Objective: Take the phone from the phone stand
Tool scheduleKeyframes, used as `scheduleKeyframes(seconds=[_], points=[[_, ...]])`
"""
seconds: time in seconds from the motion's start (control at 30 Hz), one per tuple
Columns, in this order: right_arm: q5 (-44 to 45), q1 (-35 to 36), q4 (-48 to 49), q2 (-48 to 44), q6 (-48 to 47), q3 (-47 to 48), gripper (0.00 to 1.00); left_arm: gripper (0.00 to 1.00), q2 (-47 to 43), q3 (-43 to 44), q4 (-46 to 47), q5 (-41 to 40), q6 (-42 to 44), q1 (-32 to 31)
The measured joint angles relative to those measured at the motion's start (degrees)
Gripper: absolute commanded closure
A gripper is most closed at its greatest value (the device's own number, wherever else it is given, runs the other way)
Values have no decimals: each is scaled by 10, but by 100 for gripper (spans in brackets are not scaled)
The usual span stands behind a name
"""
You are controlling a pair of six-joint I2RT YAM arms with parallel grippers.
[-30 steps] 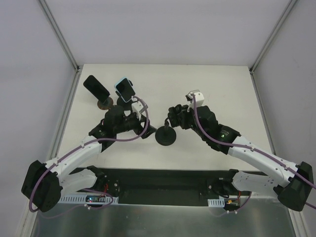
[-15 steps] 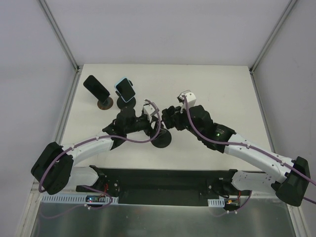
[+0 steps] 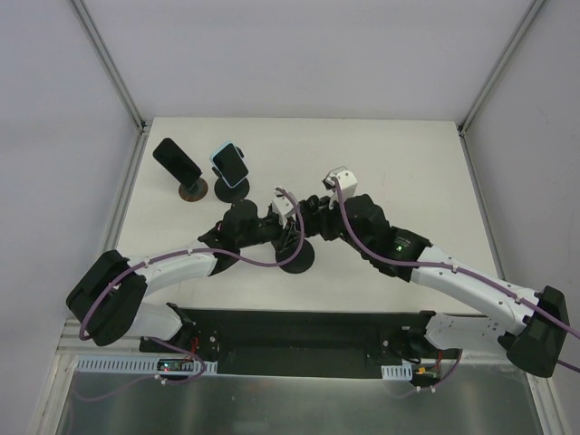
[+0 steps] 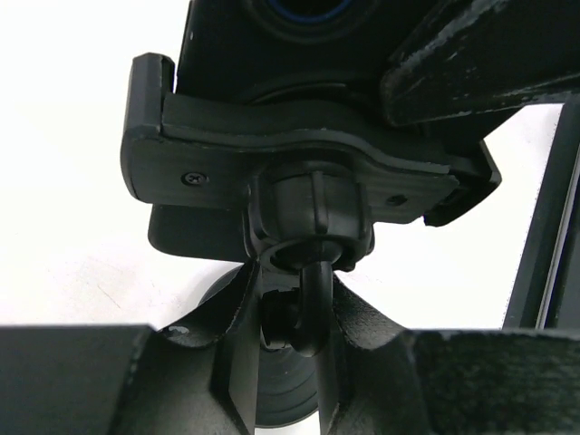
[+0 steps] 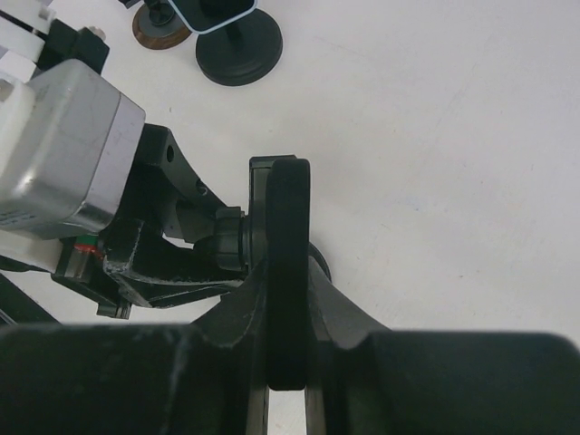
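The black phone [image 5: 288, 272] sits edge-on in the clamp of a black phone stand [image 4: 272, 127]. My right gripper [image 5: 288, 279] is shut on the phone's upper part. My left gripper [image 4: 294, 304] reaches in from behind, its fingers closed against the stand's thin neck [image 4: 313, 299] just under the ball joint. From above, both grippers meet over the stand's round base [image 3: 296, 260], with the left gripper [image 3: 288, 227] to the left, the right gripper [image 3: 309, 223] to the right, and the phone hidden between them.
Two other stands are at the back left. One holds a black phone [image 3: 177, 159] on a brown base [image 3: 191, 189]. The other holds a light-blue-cased phone [image 3: 230, 163] on a black base [image 5: 240, 45]. Frame posts border the table's sides.
My left arm swung right from beside the blue-cased phone to the middle stand, and its jaws closed around the neck. My right arm shifted a little left, still gripping the phone.
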Motion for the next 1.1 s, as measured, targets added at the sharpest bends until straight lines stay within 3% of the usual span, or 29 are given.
scheduleKeyframes(seconds=[0.07,0.1,0.2,0.33,0.57,0.87,1.1], points=[[0,2,0,0,-2,0,76,100,-2,-2,0,-4,0,-1],[1,2,1,1,-2,0,63,100,-3,-5,1,-5,0,-1],[-1,8,17,2,-3,0,46,100,-22,-26,14,-19,-8,-4],[3,11,60,3,-5,-4,37,100,-55,-55,21,-41,-18,-8],[3,11,158,33,-7,-19,36,100,-88,-85,31,-71,-40,-12],[27,22,235,80,-7,-43,45,100,-101,-94,35,-103,-70,-12],[52,34,276,81,-7,-63,64,100,-101,-100,48,-118,-84,-12]])
